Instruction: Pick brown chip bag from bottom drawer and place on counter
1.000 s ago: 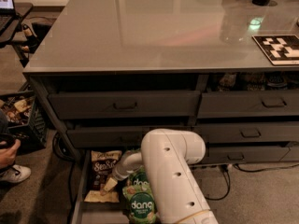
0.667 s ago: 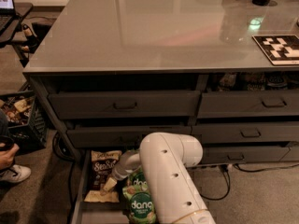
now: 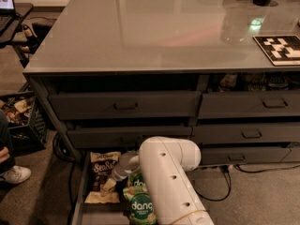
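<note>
The brown chip bag [image 3: 102, 175] lies flat in the open bottom drawer [image 3: 79, 205] at the lower left, tan with a dark brown panel and white script. My white arm reaches down into the drawer from the lower middle. My gripper [image 3: 108, 185] is over the bag's lower right part, touching it or just above it. The counter [image 3: 154, 27] is the wide glossy grey top filling the upper half of the camera view.
Green "dang" bags [image 3: 139, 205] lie in the drawer right of the brown bag, under my arm. A black-and-white marker board [image 3: 280, 48] lies on the counter's right side. Closed drawer fronts [image 3: 124, 104] stand above. A crate [image 3: 21, 118] and a person's shoe [image 3: 14, 175] are at the left.
My arm has shifted slightly left and the gripper has moved a little farther over the brown chip bag. The bags lie as before.
</note>
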Tool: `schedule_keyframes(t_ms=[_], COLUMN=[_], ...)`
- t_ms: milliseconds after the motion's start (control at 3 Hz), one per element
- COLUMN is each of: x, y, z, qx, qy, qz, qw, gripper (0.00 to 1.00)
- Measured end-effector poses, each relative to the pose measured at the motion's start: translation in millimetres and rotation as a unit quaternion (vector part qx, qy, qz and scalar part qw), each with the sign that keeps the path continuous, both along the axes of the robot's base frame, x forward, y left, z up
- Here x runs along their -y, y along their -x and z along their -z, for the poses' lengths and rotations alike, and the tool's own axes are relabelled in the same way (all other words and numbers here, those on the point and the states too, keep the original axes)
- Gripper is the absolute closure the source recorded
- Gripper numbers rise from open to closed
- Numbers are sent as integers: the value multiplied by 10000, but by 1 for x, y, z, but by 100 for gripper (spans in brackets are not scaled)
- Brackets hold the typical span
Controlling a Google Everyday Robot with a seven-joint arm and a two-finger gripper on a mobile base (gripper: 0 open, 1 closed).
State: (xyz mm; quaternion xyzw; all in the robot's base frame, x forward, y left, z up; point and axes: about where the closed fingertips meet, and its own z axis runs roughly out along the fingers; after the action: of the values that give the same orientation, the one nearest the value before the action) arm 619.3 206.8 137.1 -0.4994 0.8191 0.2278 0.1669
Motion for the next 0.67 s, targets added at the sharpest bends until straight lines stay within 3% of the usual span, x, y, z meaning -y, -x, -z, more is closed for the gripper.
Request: schedule_keyframes(t_ms=[667], x=[0], y=[0], z=[0], qx=[0], qy=[0], qz=[0], qw=[10000], gripper=[77])
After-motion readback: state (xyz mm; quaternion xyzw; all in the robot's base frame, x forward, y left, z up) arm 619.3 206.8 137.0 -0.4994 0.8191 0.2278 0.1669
